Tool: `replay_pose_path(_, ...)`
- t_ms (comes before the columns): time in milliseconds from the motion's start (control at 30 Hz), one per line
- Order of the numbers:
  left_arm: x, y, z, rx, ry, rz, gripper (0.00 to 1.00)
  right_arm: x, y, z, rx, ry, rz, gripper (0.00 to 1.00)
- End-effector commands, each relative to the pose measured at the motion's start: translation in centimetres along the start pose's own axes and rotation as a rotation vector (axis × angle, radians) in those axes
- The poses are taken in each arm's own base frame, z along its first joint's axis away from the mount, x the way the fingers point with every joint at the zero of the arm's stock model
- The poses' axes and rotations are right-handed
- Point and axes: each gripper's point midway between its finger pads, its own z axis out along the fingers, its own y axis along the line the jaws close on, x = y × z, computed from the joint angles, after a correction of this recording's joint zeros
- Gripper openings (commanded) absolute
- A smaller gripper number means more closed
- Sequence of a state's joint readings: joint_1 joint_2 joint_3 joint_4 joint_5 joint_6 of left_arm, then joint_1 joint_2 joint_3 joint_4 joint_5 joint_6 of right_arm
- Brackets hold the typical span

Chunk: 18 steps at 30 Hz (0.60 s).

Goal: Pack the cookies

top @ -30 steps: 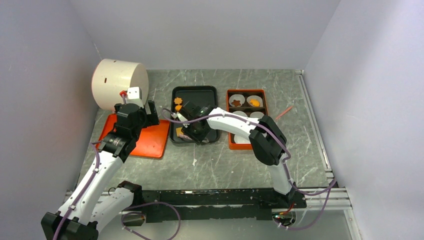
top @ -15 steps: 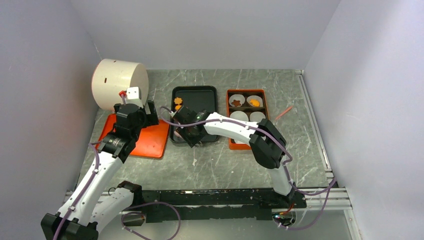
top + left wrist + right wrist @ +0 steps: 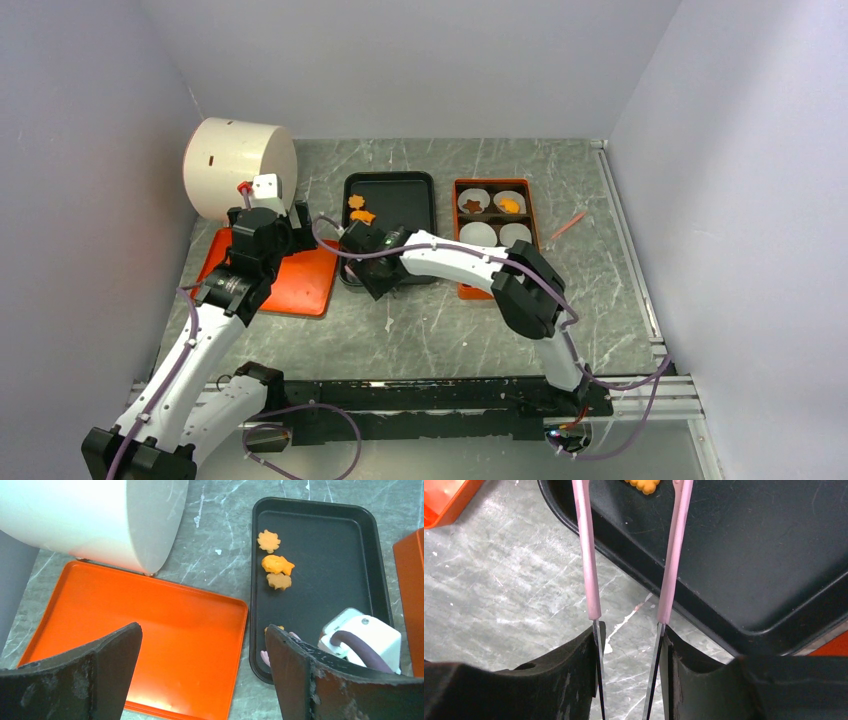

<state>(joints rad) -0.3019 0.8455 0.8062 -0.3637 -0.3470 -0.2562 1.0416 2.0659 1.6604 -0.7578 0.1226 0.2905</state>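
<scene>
Pickup step in hand: right gripper [image 3: 628,641] has its jaws pinching pink tweezers [image 3: 584,555], whose prongs stand apart and reach into the near-left corner of the black tray [image 3: 330,545]. One orange cookie [image 3: 643,484] sits at the top edge of the right wrist view, between the prong lines. The tips are out of frame, so I cannot tell if they touch it. Judgement: not gripped yet.

Next move calls for putting a prong on either side of that cookie and squeezing gently, since a thin biscuit could snap or flip. Then lift and carry it right to a free cup in the orange box [image 3: 494,182].

Left gripper [image 3: 202,632] hangs over the orange tray [image 3: 150,625], jaws spread wide, holding nothing.

Counts:
- **Cookies [image 3: 277,564]:** six in sight.
  - Three in a column at the black tray's far left.
  - One by the tweezers, the target.
  - Two already in cups, one dark brown [image 3: 470,207] and one orange [image 3: 510,206].
- **Paper cups [image 3: 479,232]:** four visible, any others hidden under the right arm.
- **Others:** one white drum [image 3: 235,165], one table [image 3: 450,320].
</scene>
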Motion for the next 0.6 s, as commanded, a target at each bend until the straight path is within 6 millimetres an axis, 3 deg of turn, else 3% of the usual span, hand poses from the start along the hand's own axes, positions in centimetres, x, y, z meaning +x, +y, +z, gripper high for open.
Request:
replay_pose_path(0, -1.3, 0.2, -0.2, -0.008, -0.047, -0.020, 0.98, -1.5, 0.4, 0.3, 0.024, -0.039, 0.026, 0.45)
replay_pose_path(233, -1.3, 0.3, -0.3, -0.013, -0.048, -0.019, 0.98, -0.8, -0.8, 1.2, 0.098, -0.006, 0.023, 0.45)
replay_pose_path(567, -1.3, 0.3, -0.3, -0.014, -0.048, -0.019, 0.98, -0.4, -2.7, 0.5, 0.147, 0.005, -0.003, 0.25)
